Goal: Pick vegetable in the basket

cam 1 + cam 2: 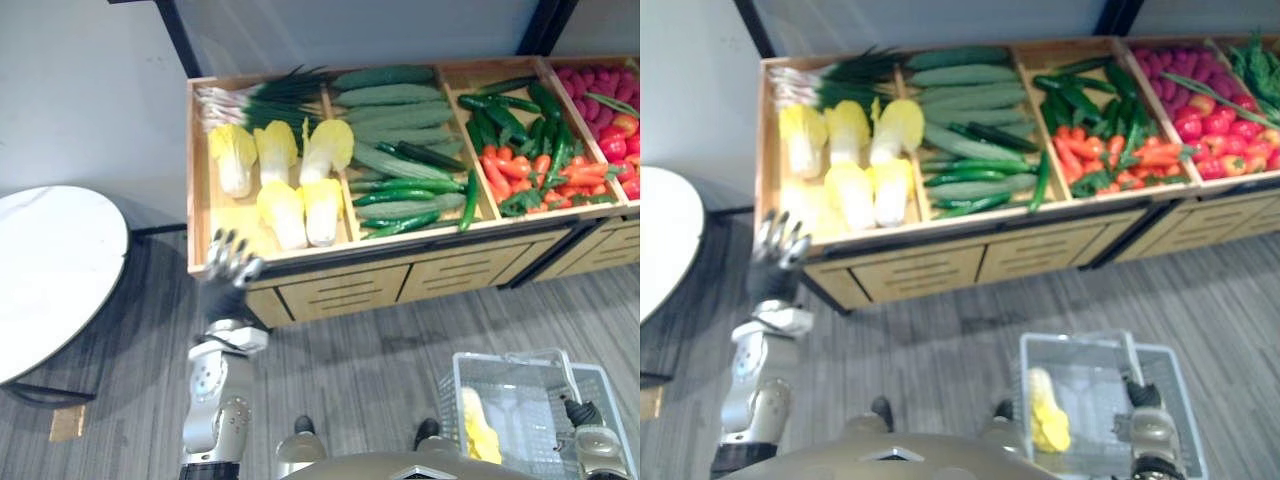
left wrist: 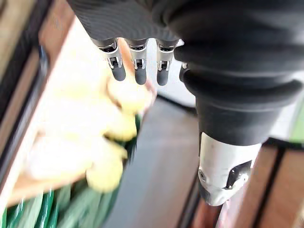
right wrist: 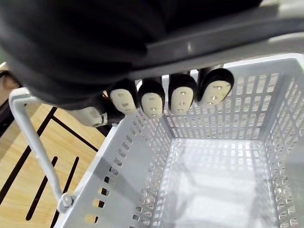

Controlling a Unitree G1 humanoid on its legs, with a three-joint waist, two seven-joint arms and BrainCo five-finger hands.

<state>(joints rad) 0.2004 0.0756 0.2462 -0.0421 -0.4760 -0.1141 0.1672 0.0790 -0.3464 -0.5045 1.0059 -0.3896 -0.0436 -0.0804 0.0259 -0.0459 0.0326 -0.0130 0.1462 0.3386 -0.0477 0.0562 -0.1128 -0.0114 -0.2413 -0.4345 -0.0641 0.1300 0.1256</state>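
My left hand (image 1: 232, 262) is up at the front left corner of the wooden produce stand (image 1: 215, 215), just at its front rim. I cannot tell whether it touches the wood. Its fingers (image 2: 138, 72) are straight and a little spread, with nothing in them.

Past those fingers lie the napa cabbages (image 1: 285, 185), pale yellow and white, in the stand's left end compartment. Three are in a row toward the back and two are nearer the front edge. Scallions (image 1: 255, 98) lie along the back edge of the same compartment.

The next compartment to the right is piled with long cucumbers (image 1: 395, 95). Beyond it, green peppers (image 1: 515, 120) lie at the back and carrots (image 1: 520, 172) along the front.

My right hand (image 1: 1143, 397) is low on my right side. Its fingers (image 3: 183, 97) are curled fully round the grey handle (image 3: 213, 42) of the perforated grey basket (image 1: 520, 357), which hangs from that grip over the grey plank floor (image 1: 370, 350) in front of the stand.

One napa cabbage (image 1: 478, 425) lies inside the basket against its left wall.

A round white table (image 1: 50, 270) stands off the stand's left end, well apart from the basket.
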